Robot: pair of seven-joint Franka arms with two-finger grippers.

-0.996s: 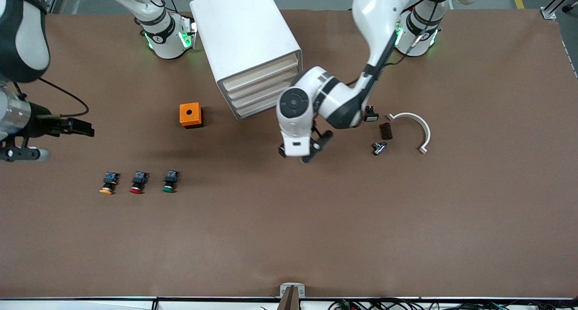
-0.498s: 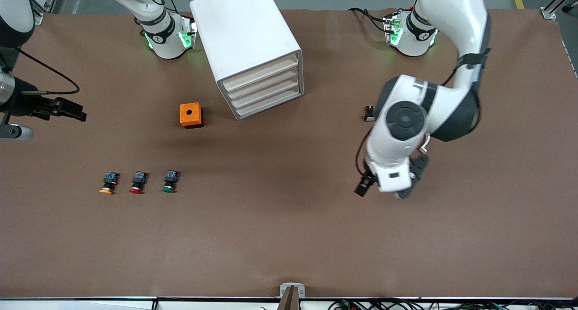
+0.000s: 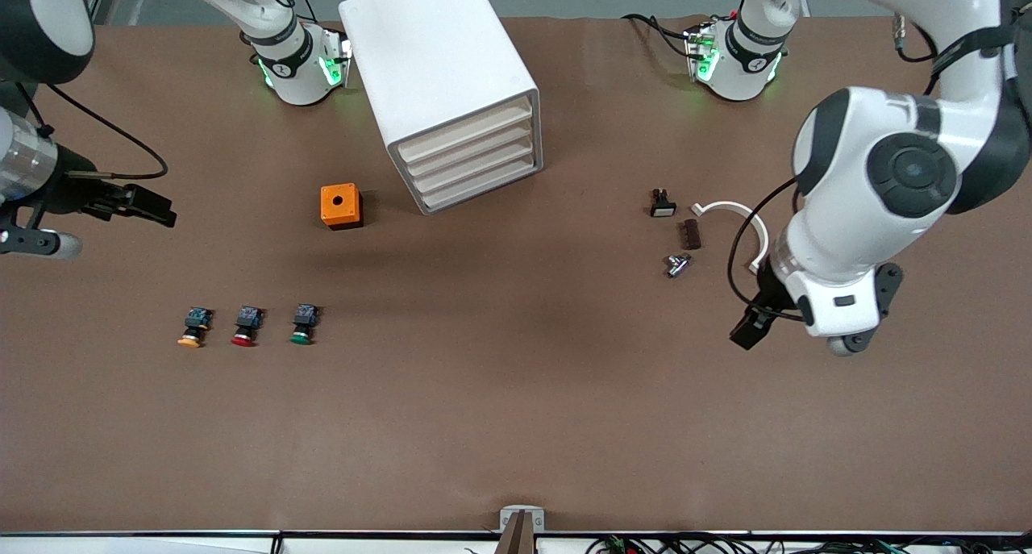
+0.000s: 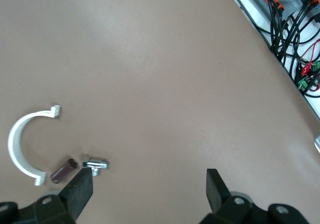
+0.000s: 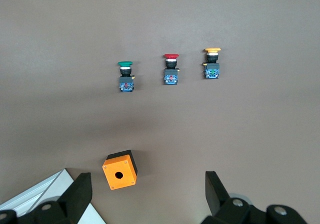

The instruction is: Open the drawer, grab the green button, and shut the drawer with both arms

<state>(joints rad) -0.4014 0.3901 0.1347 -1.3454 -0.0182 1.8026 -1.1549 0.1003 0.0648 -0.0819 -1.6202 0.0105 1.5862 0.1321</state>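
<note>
Brown paper-covered desk (image 3: 516, 425). White four-drawer cabinet (image 3: 446, 86) between the two arm bases, all drawers shut.

Small push button with round green cap and black-and-blue body (image 3: 303, 325) lies on the desk, nearer the front camera than the orange square box with a round hole (image 3: 341, 206). It ends a row of three: red-capped button (image 3: 246, 326) in the middle, yellow-capped button (image 3: 194, 327) at the end nearest the right arm's end of the desk. Nothing touches it.

Right claw (image 3: 153, 210): up in the air over the desk at the right arm's end, fingers (image 5: 80, 196) spread, holding nothing.

Left claw (image 4: 150, 196): over bare desk at the left arm's end, fingers apart, holding nothing. Near it: white curved plastic clamp (image 3: 742, 231), small dark brown block (image 3: 689, 234), small silver metal fitting (image 3: 677, 264), small black-and-white part (image 3: 662, 204).
</note>
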